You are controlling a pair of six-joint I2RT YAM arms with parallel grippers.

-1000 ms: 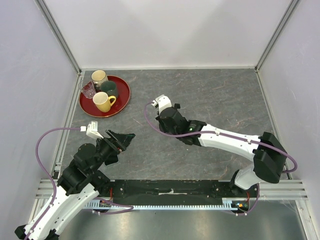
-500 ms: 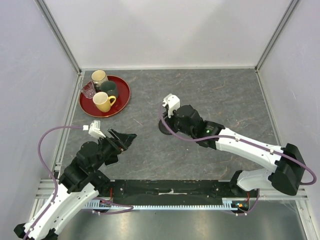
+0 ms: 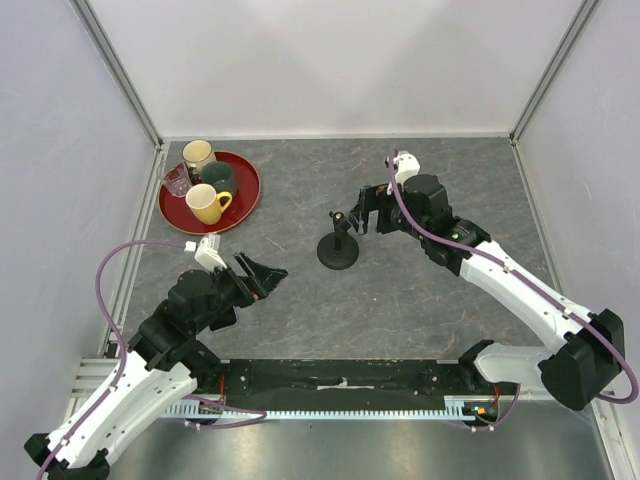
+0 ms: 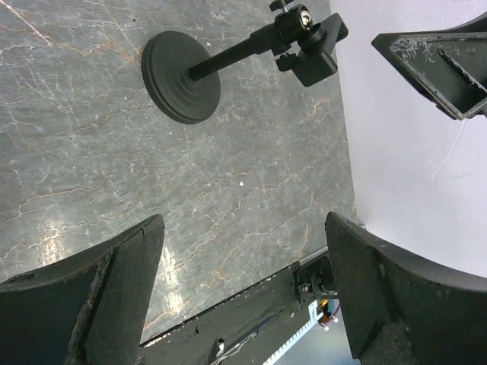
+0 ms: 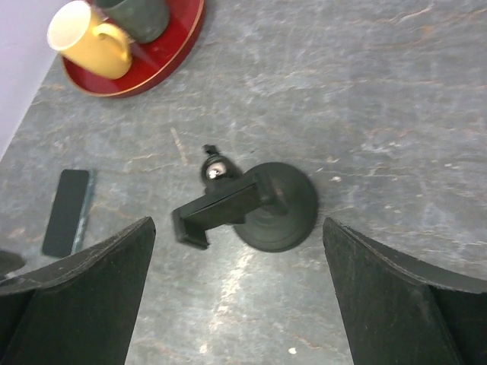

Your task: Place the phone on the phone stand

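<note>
The phone stand (image 3: 338,250) stands upright mid-table on its round base (image 5: 278,207), its clamp bracket (image 5: 217,209) on top and holding nothing. The phone (image 5: 65,212), a flat black rectangle, lies on the table to the stand's left in the right wrist view. The top view shows part of it. My right gripper (image 3: 362,213) hovers just right of the stand, open and holding nothing (image 5: 237,228). My left gripper (image 3: 268,277) is left of the stand, open and holding nothing (image 4: 242,228), and its camera sees the stand (image 4: 181,76).
A red tray (image 3: 245,205) at the back left holds a yellow mug (image 3: 206,203), a dark green mug (image 3: 219,178), a cream mug (image 3: 198,155) and a small glass (image 3: 178,181). Walls enclose the table on three sides.
My right gripper has opened, let go of the stand and drawn back to the right. The stand now stands free. My left gripper has edged to the right and opened a little wider.
</note>
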